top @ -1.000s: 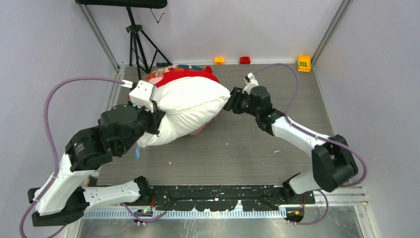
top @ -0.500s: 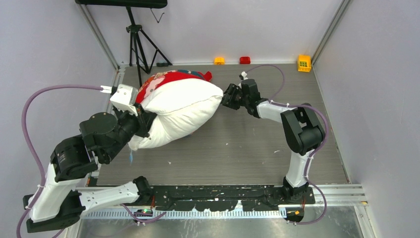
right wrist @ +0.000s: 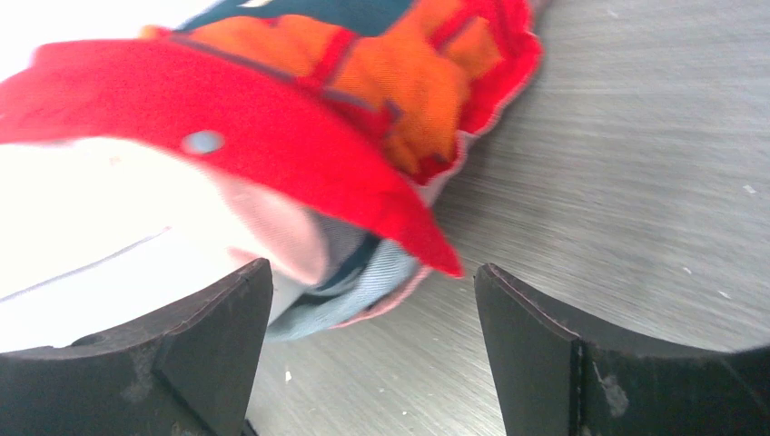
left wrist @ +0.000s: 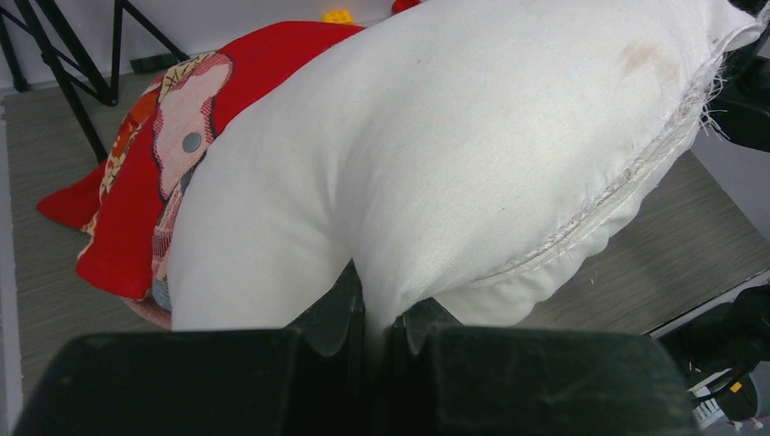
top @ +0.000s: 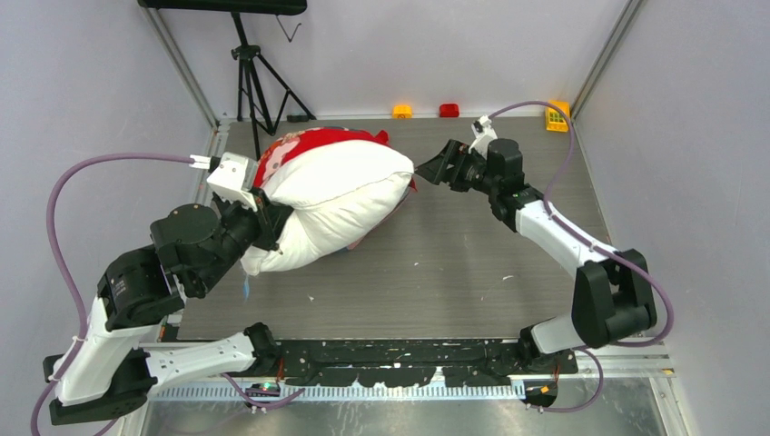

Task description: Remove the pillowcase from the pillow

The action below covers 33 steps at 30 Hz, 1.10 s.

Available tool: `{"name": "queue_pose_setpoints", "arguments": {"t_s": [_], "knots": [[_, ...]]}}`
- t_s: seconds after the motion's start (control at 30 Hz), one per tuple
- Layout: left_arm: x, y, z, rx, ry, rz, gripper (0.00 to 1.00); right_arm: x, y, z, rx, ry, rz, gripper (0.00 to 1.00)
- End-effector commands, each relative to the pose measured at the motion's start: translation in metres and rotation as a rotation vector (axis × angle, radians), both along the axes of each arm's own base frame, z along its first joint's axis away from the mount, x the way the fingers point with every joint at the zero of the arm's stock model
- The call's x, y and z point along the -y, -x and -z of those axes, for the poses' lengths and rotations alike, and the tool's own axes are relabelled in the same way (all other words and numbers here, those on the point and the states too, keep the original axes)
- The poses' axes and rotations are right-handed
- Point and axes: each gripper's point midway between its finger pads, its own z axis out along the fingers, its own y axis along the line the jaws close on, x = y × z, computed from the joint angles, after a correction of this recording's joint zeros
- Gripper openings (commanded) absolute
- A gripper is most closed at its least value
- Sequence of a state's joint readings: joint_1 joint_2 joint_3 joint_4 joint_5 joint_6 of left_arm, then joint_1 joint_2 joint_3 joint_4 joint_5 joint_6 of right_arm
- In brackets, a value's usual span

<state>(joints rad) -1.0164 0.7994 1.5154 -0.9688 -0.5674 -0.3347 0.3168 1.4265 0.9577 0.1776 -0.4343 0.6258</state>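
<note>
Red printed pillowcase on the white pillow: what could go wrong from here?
The open right gripper has only the pointed corner of the red printed fabric pillowcase between its fingers, so closing may catch a thin flap that slips out. The left gripper pinches just a small fold of the plump white pillow near its frayed seam. A hard pull might free that fold or strain the seam.

The plump white pillow (top: 340,200) and bunched red printed pillowcase (top: 313,141) fill the far-left part of the grey wood-grain table (top: 454,272); open surface runs to their right and nearward. A black tripod (top: 250,73) stands past the far-left corner, small plastic bricks (top: 449,110) along the back wall
</note>
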Motion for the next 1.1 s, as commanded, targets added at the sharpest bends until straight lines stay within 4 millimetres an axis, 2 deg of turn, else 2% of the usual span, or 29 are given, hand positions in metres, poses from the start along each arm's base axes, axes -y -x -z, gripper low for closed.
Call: {"name": "queue_pose_setpoints", "arguments": {"t_s": [0.0, 0.1, 0.17, 0.27, 0.37, 0.5, 0.57, 0.6, 0.7, 0.8, 0.87, 0.93, 1.07], "knots": [[-0.005, 0.000, -0.063, 0.137, 0.266, -0.027, 0.00, -0.029, 0.028, -0.030, 0.148, -0.036, -0.209, 0.86], [-0.004, 0.001, -0.062, 0.127, 0.272, -0.020, 0.00, -0.052, 0.040, -0.039, 0.191, -0.010, -0.282, 0.86], [-0.001, 0.003, -0.062, 0.120, 0.279, -0.003, 0.00, -0.065, 0.041, -0.040, 0.207, 0.020, -0.294, 0.86], [0.001, 0.006, -0.065, 0.119, 0.302, 0.015, 0.00, -0.069, 0.019, -0.025, 0.167, 0.068, -0.219, 0.86], [-0.003, 0.010, -0.072, 0.125, 0.324, 0.020, 0.00, -0.066, -0.015, 0.012, 0.083, 0.144, -0.116, 0.85], [-0.010, 0.015, -0.080, 0.131, 0.342, 0.025, 0.00, -0.052, -0.054, 0.084, -0.129, 0.207, -0.033, 0.81], [-0.013, 0.018, -0.085, 0.140, 0.368, 0.034, 0.00, -0.041, -0.066, 0.112, -0.226, 0.191, 0.011, 0.79], [-0.014, 0.020, -0.087, 0.146, 0.379, 0.036, 0.00, -0.036, -0.071, 0.124, -0.260, 0.182, 0.027, 0.78], [-0.019, 0.023, -0.090, 0.154, 0.392, 0.035, 0.00, -0.017, -0.076, 0.139, -0.301, 0.199, 0.077, 0.78], [-0.021, 0.022, -0.089, 0.157, 0.390, 0.029, 0.00, -0.002, -0.075, 0.138, -0.319, 0.213, 0.106, 0.78], [-0.018, 0.021, -0.086, 0.156, 0.380, 0.030, 0.00, 0.007, -0.072, 0.129, -0.322, 0.209, 0.127, 0.79], [-0.010, 0.017, -0.082, 0.148, 0.363, 0.038, 0.00, 0.012, -0.067, 0.102, -0.276, 0.147, 0.142, 0.82], [0.019, 0.009, -0.068, 0.112, 0.316, 0.089, 0.00, 0.018, -0.049, 0.032, -0.126, 0.069, 0.158, 0.87]]}}
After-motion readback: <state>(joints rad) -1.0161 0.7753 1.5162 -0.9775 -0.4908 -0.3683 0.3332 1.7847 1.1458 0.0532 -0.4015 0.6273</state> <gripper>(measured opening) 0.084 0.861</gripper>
